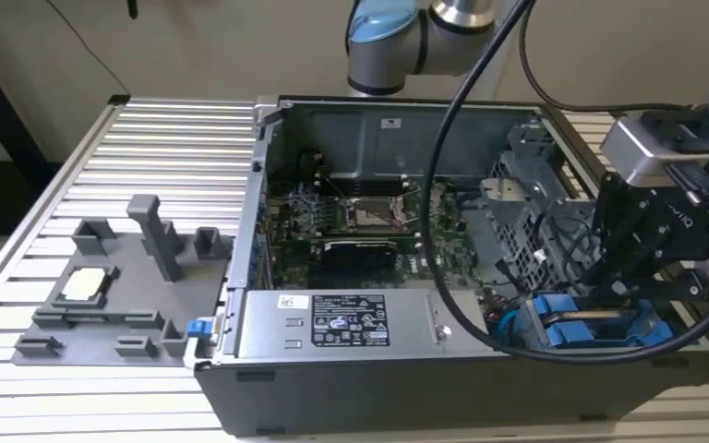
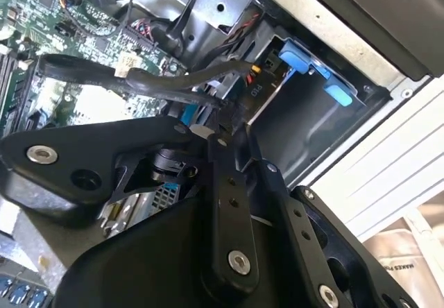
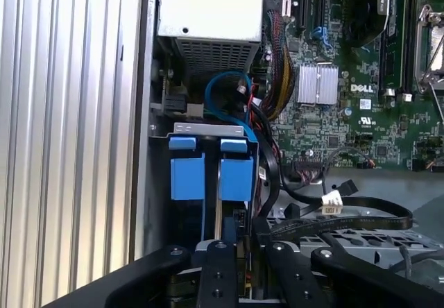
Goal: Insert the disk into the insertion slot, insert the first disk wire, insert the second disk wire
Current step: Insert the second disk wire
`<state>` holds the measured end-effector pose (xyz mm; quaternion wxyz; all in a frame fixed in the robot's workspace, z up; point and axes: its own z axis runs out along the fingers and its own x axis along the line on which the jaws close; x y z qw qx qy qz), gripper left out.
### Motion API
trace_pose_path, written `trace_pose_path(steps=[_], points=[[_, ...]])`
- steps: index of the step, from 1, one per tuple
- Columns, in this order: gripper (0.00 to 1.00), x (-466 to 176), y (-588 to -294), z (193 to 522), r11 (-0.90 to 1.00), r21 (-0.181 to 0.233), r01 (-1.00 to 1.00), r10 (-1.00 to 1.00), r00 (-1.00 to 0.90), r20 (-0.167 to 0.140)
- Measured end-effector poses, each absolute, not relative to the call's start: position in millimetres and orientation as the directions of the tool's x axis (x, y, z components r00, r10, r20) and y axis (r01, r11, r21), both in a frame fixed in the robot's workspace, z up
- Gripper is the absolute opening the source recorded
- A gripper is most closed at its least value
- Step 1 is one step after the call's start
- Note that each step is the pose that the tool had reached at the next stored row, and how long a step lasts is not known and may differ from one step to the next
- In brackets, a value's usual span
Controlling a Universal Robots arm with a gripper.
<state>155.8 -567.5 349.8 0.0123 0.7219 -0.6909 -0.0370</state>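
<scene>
Reaching down at the insertion slot (image 1: pixel 552 240), the gripper (image 1: pixel 619 286) hovers over the disk (image 3: pixel 211 169) (blue caddy tabs showing), already seated in its bay; whether its fingers pinch a wire I cannot tell.

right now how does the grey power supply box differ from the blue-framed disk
The power supply box is a large grey metal block with a white-and-black sticker; the disk shows bright blue plastic tabs. The box sits at the case's front middle, far from the gripper; the disk sits directly below it. Both lie inside the open case.
</scene>
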Motion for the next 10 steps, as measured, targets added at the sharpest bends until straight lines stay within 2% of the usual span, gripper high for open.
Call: trace_pose_path(steps=[10], points=[[0.24,155.8,-567.5,376.5,-0.045,0.069,-0.997,-0.998,0.042,-0.037]])
